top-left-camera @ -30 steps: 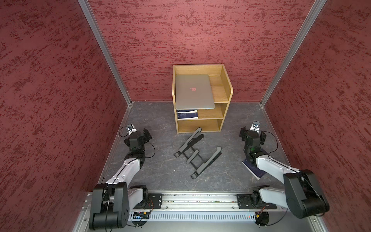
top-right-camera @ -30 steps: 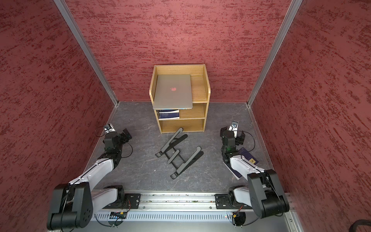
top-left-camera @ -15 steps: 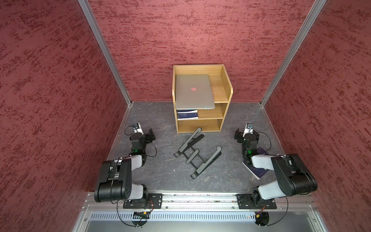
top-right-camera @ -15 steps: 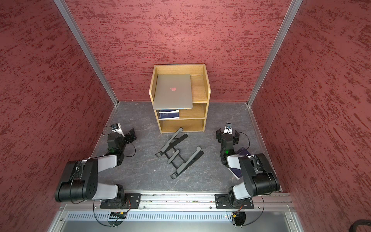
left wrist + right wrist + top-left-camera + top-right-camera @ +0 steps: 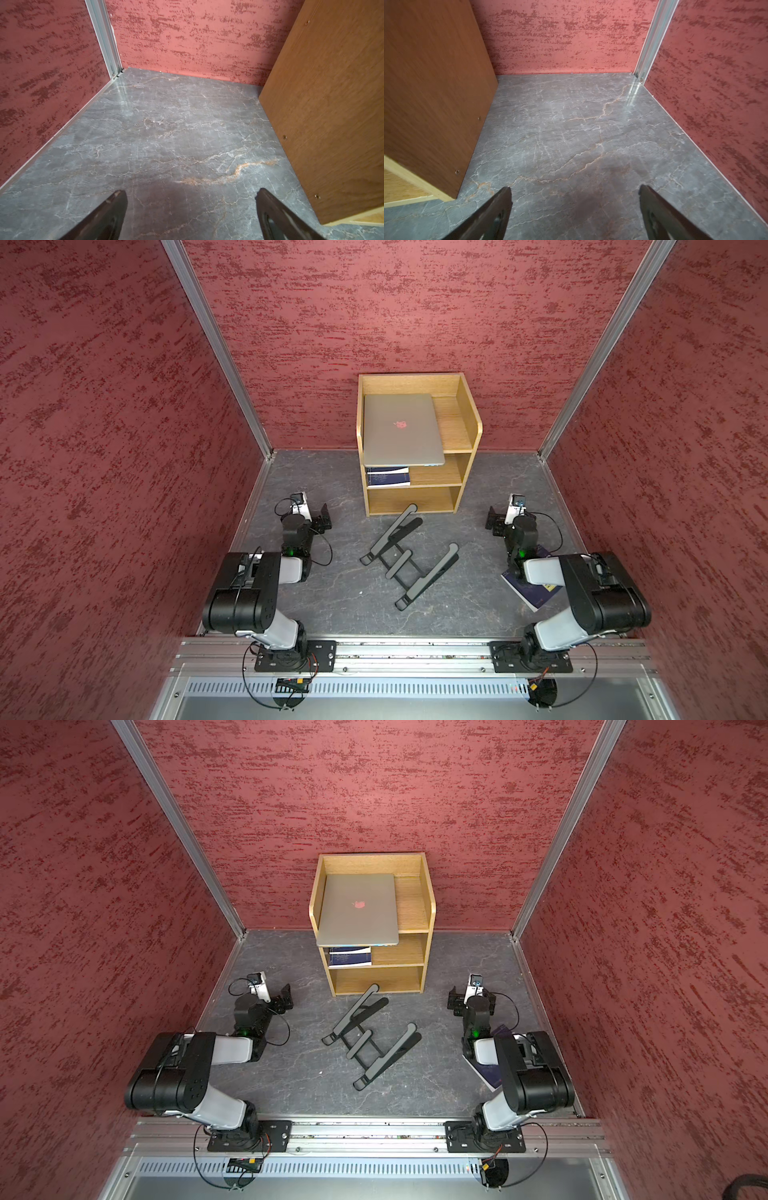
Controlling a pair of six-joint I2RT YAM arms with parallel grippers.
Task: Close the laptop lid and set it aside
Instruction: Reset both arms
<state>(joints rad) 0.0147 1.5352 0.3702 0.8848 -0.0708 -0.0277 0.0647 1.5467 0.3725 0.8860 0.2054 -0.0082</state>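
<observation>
My left hand (image 5: 190, 194) and right hand (image 5: 575, 192) are both spread wide and empty over the grey tabletop (image 5: 166, 128), flanking the wooden shelf (image 5: 465, 427). The laptop (image 5: 386, 450) lies on the shelf's top, its laptop lid (image 5: 415, 414) shut.

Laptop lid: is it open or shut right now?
Shut. In a top view the laptop lid lies flat atop the wooden shelf, reddish logo up, no screen or keys showing.
</observation>
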